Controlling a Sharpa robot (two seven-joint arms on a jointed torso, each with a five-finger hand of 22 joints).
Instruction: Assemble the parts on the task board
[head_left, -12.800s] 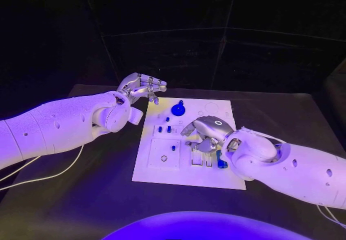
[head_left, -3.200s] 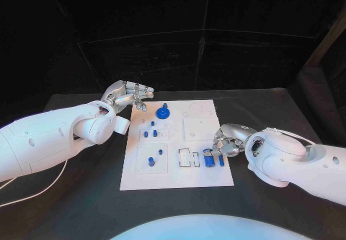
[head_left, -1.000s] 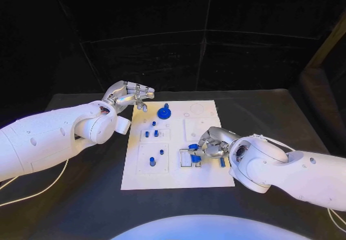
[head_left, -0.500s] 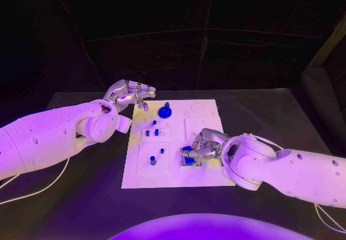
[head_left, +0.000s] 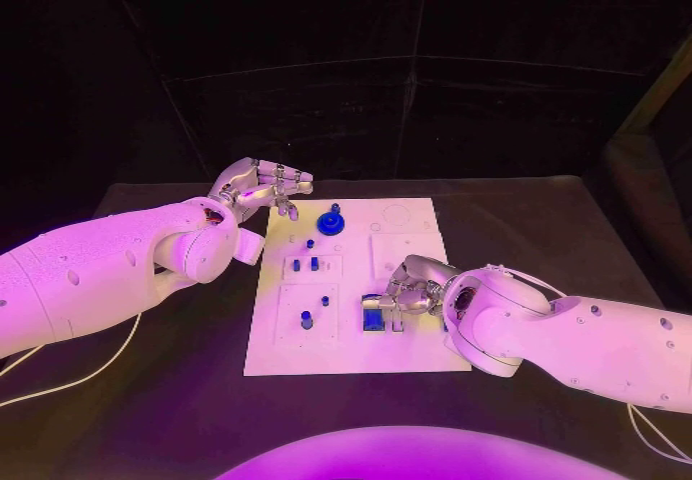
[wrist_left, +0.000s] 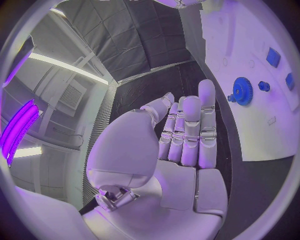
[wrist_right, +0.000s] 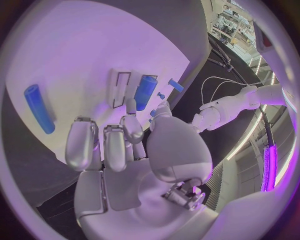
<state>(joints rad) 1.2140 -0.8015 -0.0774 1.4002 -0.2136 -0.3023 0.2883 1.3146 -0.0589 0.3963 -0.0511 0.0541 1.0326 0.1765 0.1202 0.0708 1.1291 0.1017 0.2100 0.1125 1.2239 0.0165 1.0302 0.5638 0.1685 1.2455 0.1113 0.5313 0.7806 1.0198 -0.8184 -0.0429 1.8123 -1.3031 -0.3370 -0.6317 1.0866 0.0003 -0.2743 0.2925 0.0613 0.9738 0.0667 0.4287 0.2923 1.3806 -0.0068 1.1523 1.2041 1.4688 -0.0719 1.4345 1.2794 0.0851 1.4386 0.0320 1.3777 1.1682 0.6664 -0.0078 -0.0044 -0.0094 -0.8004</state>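
text: none legible | labels: none | task board (head_left: 418, 350): no readable markings

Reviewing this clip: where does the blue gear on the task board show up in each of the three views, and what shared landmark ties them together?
Head view: the blue gear stands at the far end of the task board, near the left hand.
Left wrist view: the gear lies on the board beyond the hand's fingertips.
Right wrist view: I cannot make the gear out.
Shared landmark: the white task board itself.
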